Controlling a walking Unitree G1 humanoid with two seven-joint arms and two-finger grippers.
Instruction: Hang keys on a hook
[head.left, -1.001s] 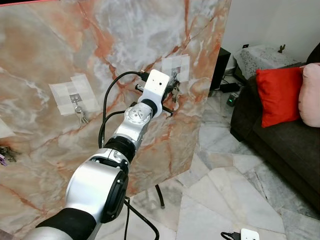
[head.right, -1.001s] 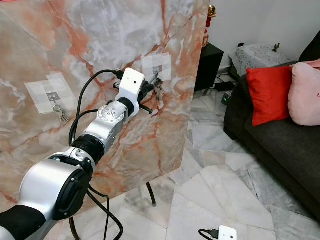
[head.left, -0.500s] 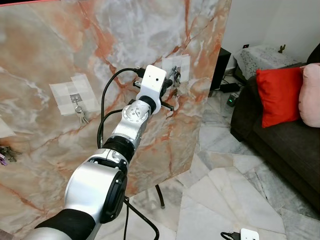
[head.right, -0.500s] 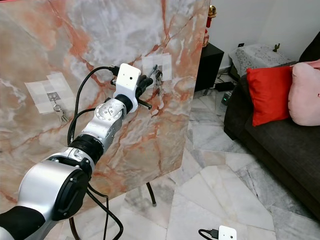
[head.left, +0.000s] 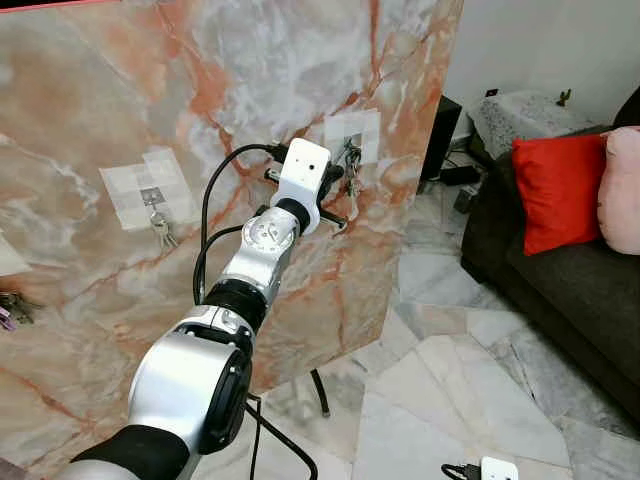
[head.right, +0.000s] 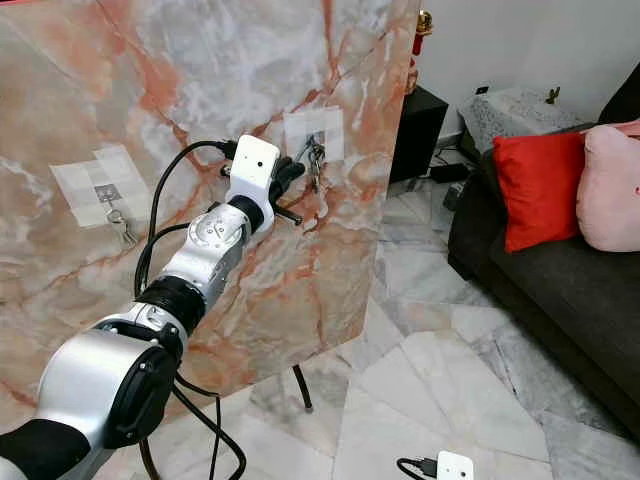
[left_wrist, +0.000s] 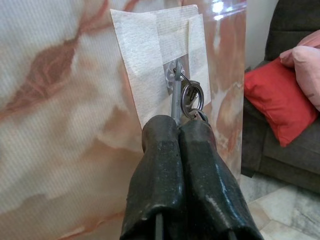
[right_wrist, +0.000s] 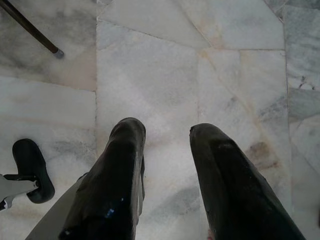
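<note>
Board: a tall pink and white marble board (head.left: 120, 90) stands on thin black legs on the pale stone floor (head.left: 470, 390).
Hook: a small silver metal hook (left_wrist: 176, 70) sits on a white tape patch (left_wrist: 150, 65) stuck to the board.
Keys: a bunch of silver metal keys on a ring (left_wrist: 191, 97) is right at the hook. The ring looks looped near the hook's tip, but I cannot tell if it sits fully on.
Left gripper: the left gripper (left_wrist: 178, 131) is up at the hook. Its jaws are pressed together on a thin metal part of the keys.
Right gripper: the right gripper (right_wrist: 167, 137) hangs idle over the floor with its jaws apart and holding nothing.
How to do it well: I think the ring should slide down until it rests on the hook. The jaws should let go only then, slowly, so the keys do not drop.
Other keys: another small silver key set (head.left: 160, 230) hangs on a second taped hook further left.
</note>
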